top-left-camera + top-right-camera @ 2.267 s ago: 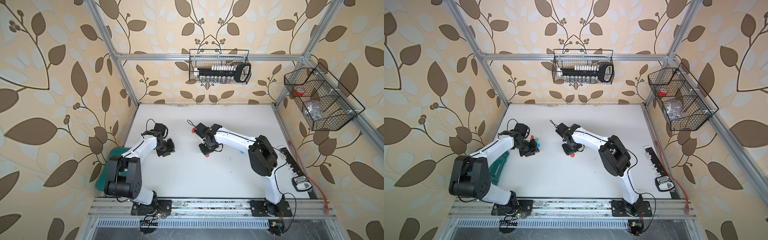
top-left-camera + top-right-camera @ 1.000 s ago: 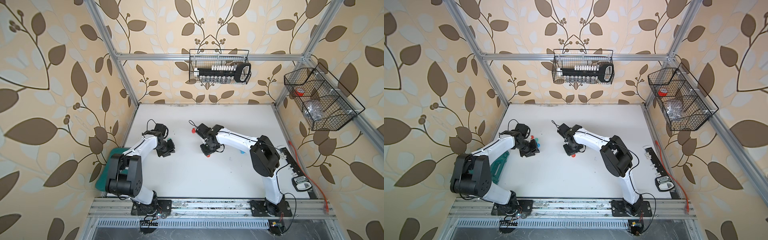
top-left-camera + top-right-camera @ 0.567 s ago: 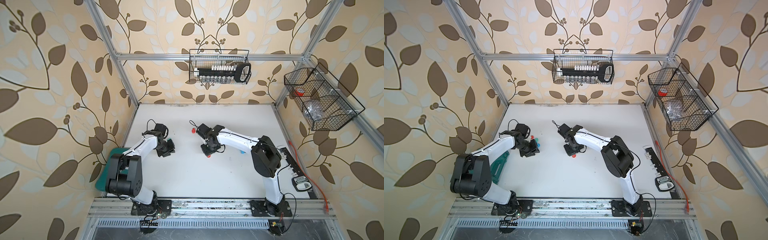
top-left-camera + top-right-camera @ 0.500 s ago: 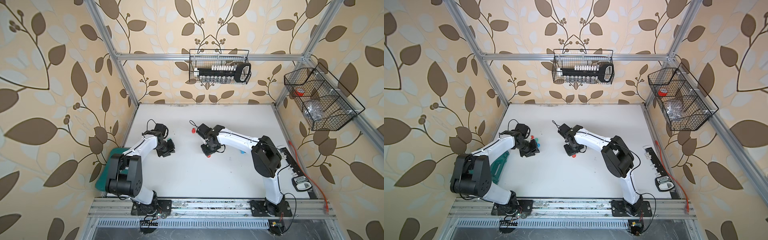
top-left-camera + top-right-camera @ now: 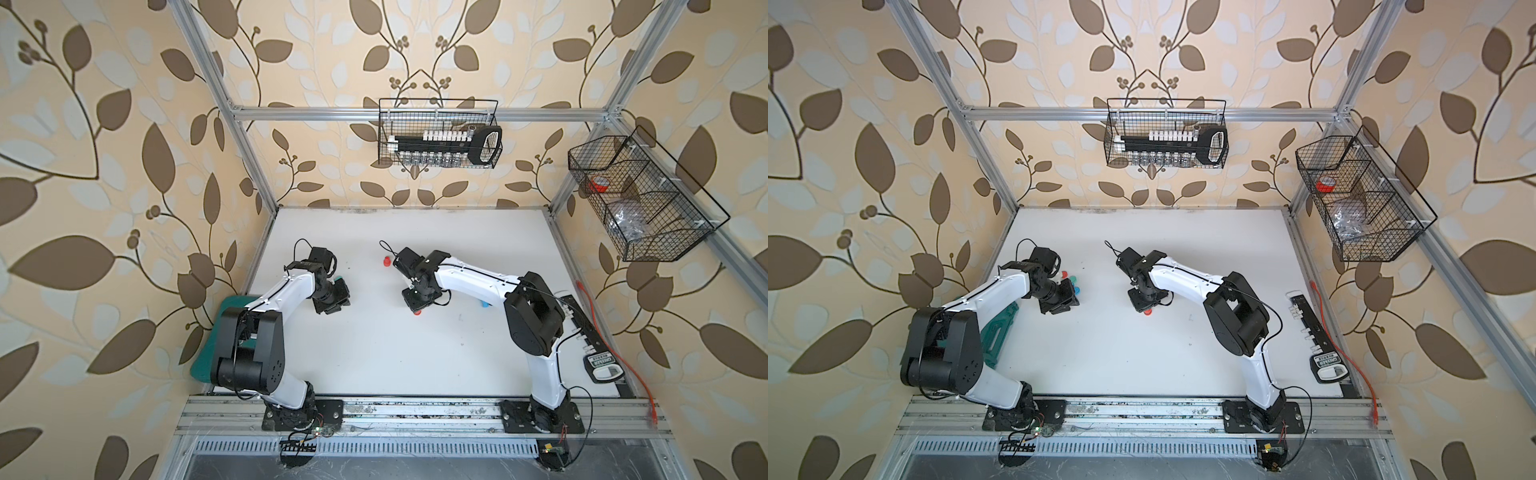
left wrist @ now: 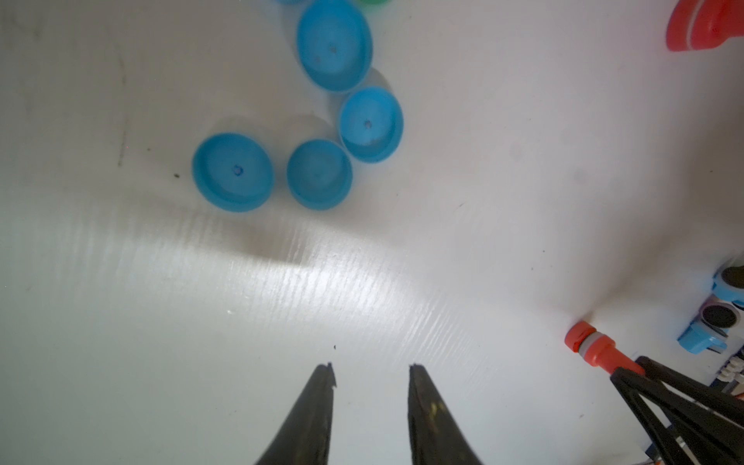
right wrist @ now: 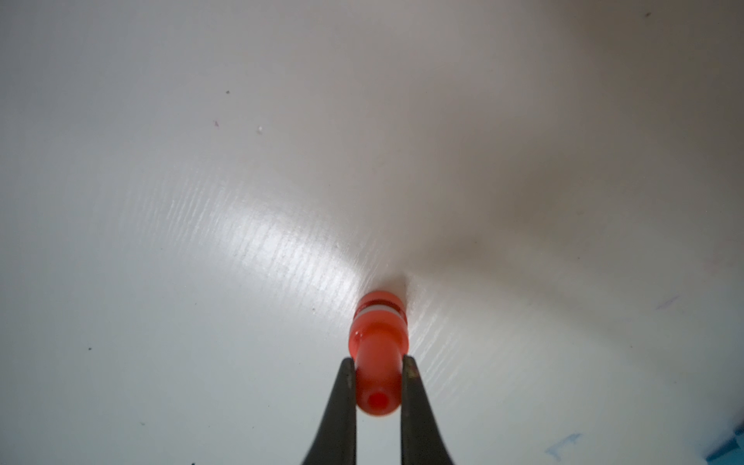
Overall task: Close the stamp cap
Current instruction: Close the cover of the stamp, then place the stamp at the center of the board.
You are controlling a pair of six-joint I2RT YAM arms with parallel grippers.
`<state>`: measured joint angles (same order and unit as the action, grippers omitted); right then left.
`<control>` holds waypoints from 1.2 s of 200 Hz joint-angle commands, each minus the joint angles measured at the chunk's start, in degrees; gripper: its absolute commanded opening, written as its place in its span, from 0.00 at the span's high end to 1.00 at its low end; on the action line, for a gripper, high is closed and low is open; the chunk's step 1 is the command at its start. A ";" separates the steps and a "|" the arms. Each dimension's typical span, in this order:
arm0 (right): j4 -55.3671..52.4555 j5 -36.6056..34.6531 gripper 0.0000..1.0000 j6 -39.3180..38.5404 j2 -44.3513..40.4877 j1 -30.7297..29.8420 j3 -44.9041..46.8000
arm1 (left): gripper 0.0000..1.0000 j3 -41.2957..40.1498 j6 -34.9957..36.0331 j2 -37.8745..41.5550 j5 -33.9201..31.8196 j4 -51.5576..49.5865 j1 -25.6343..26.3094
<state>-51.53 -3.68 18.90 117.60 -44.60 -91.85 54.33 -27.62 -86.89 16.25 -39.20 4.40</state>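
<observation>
A red stamp stands upright on the white table, and my right gripper is shut on its narrow handle. Its red cap sits past a white ring on the lower end, against the table. In both top views the stamp shows as a red spot under the right gripper. The left wrist view shows the stamp from the side. My left gripper hangs over bare table to the left, jaws slightly apart and holding nothing; it is also seen in a top view.
Several blue round caps stand close together beyond the left gripper, with another red stamp further off. A second red piece lies behind the right wrist. A blue item lies under the right arm. A green mat hangs over the left edge.
The right gripper with the red stamp has crept slightly to the right since the earliest frames. Over the last half second nothing moves.
</observation>
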 commanded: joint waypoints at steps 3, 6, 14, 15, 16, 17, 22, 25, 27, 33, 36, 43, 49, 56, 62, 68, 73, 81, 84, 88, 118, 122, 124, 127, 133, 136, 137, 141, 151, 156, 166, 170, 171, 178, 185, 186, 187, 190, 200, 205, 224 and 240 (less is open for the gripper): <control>-0.10 -0.19 1.00 0.42 -0.79 0.01 1.10 | 0.66 0.07 -0.85 1.38 -0.38 -0.53 -0.53; -0.16 -0.19 1.00 0.39 -0.72 -0.04 1.13 | 0.66 0.03 -0.86 1.38 -0.42 -0.57 -0.54; -0.15 -0.14 1.00 0.44 -0.71 -0.01 1.21 | 0.66 0.16 -0.80 1.33 -0.32 -0.45 -0.53; -0.15 -0.12 1.00 0.44 -0.71 0.02 1.27 | 0.66 0.17 -0.83 1.35 -0.33 -0.44 -0.54; -0.06 -0.11 1.00 0.44 -0.71 -0.02 1.30 | 0.66 0.17 -0.85 1.32 -0.34 -0.48 -0.54; -0.02 -0.10 1.00 0.44 -0.71 -0.03 1.36 | 0.66 0.21 -0.81 1.30 -0.30 -0.51 -0.54; -0.06 -0.10 1.00 0.52 -0.71 -0.01 1.50 | 0.66 0.31 -0.79 1.24 -0.38 -0.53 -0.52; 0.09 -0.10 1.00 0.53 -0.71 0.00 1.59 | 0.66 0.34 -0.80 1.20 -0.38 -0.53 -0.48; 0.11 -0.05 1.00 0.48 -0.71 0.03 1.61 | 0.66 0.34 -0.84 1.22 -0.37 -0.53 -0.50; 0.19 0.01 1.00 0.52 -0.63 -0.03 1.77 | 0.66 0.34 -0.81 1.24 -0.40 -0.54 -0.54; 0.29 0.11 1.00 0.54 -0.63 0.01 1.91 | 0.66 0.34 -0.83 1.27 -0.41 -0.53 -0.53; 0.19 0.17 1.00 0.52 -0.41 -0.04 1.94 | 0.66 0.34 -0.81 1.23 -0.44 -0.53 -0.49; 0.33 0.32 1.00 0.47 -0.23 -0.01 1.98 | 0.66 0.34 -0.79 1.20 -0.36 -0.53 -0.53; 0.37 0.40 1.00 0.61 -0.03 0.01 2.02 | 0.66 0.34 -0.82 1.19 -0.39 -0.55 -0.54; 0.38 0.50 1.00 0.56 0.15 -0.04 1.98 | 0.66 0.30 -0.78 1.18 -0.43 -0.53 -0.54; 0.46 0.58 1.00 0.70 0.32 0.03 2.03 | 0.66 0.30 -0.77 1.20 -0.43 -0.53 -0.53; 0.55 0.67 1.00 0.68 0.47 0.00 1.94 | 0.66 0.26 -0.79 1.20 -0.43 -0.53 -0.54; 0.63 0.69 1.00 0.79 0.74 -0.05 1.81 | 0.66 0.11 -0.70 1.22 -0.49 -0.53 -0.52; 0.76 0.78 1.00 0.77 0.85 -0.05 1.80 | 0.66 0.15 -0.75 1.20 -0.42 -0.53 -0.51; 0.73 0.86 1.00 0.78 0.92 -0.05 1.72 | 0.66 0.17 -0.79 1.20 -0.47 -0.57 -0.54; 0.25 0.86 1.00 0.76 1.96 -0.05 1.04 | 0.66 0.26 -0.77 1.20 -0.46 -0.53 -0.54; 0.12 0.83 1.00 0.78 2.12 0.00 0.92 | 0.66 0.27 -0.79 1.20 -0.35 -0.53 -0.54; 0.00 0.84 1.00 0.79 2.22 0.03 0.92 | 0.66 0.24 -0.71 1.20 -0.41 -0.53 -0.51; -0.12 0.80 1.00 0.79 2.34 -0.02 0.89 | 0.66 0.26 -0.81 1.15 -0.43 -0.53 -0.53; -0.50 0.50 1.00 0.79 2.61 0.03 0.71 | 0.66 0.33 -0.79 1.20 -0.43 -0.53 -0.51; -0.69 0.37 1.00 0.79 2.76 0.04 0.71 | 0.66 0.28 -0.80 1.20 -0.43 -0.53 -0.49; -0.77 0.31 1.00 0.79 2.83 -0.01 0.67 | 0.66 0.27 -0.78 1.20 -0.43 -0.53 -0.51; -1.10 0.19 1.00 0.87 3.03 -0.02 0.55 | 0.66 0.34 -0.83 1.20 -0.41 -0.59 -0.54; -1.27 -0.31 1.00 0.92 3.33 -0.13 0.68 | 0.66 0.34 -0.77 1.18 -0.37 -0.53 -0.53; -1.10 -0.36 1.00 1.03 3.33 -0.11 0.90 | 0.66 0.34 -0.77 1.19 -0.41 -0.53 -0.54; -0.73 -0.46 1.00 1.13 3.42 -0.22 1.50 | 0.66 0.41 -0.64 1.17 -0.43 -0.53 -0.54; -0.61 -0.53 1.00 1.11 3.50 -0.28 1.62 | 0.66 0.42 -0.60 1.21 -0.42 -0.53 -0.54; -0.60 -0.53 1.00 1.17 3.51 -0.25 1.69 | 0.66 0.42 -0.60 1.20 -0.47 -0.53 -0.54; -0.41 -0.82 1.00 1.29 3.81 -0.30 1.90 | 0.66 0.37 -0.68 1.19 -0.51 -0.53 -0.54; -0.24 -0.89 1.00 1.40 4.22 -0.40 2.06 | 0.66 0.47 -0.63 1.19 -0.52 -0.53 -0.53; -0.24 -0.89 1.00 1.36 4.31 -0.40 2.05 | 0.66 0.45 -0.65 1.15 -0.52 -0.53 -0.54; -0.24 -0.89 1.00 1.38 4.35 -0.40 2.08 | 0.66 0.44 -0.63 1.13 -0.52 -0.53 -0.54; -0.24 -0.89 1.00 1.43 4.56 -0.33 2.10 | 0.66 0.51 -0.61 1.11 -0.52 -0.53 -0.53; -0.24 -1.07 1.00 1.67 5.22 -0.40 2.24 | 0.66 0.74 -0.60 1.02 -0.45 -0.69 -0.54; -0.15 -1.15 1.00 1.80 5.42 -0.38 2.29 | 0.66 0.80 -0.55 0.96 -0.52 -0.77 -0.49; 0.11 -1.47 1.00 2.01 6.18 -0.32 2.39 | 0.66 1.17 -0.25 0.94 -0.73 -1.04 -0.50; -0.06 -2.16 1.00 1.65 7.14 -0.31 1.56 | 0.66 1.36 -0.08 0.78 -0.82 -1.05 -0.51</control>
<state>-51.22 -4.05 19.94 118.67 -44.84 -91.15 54.35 -27.62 -86.89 16.21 -39.22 4.40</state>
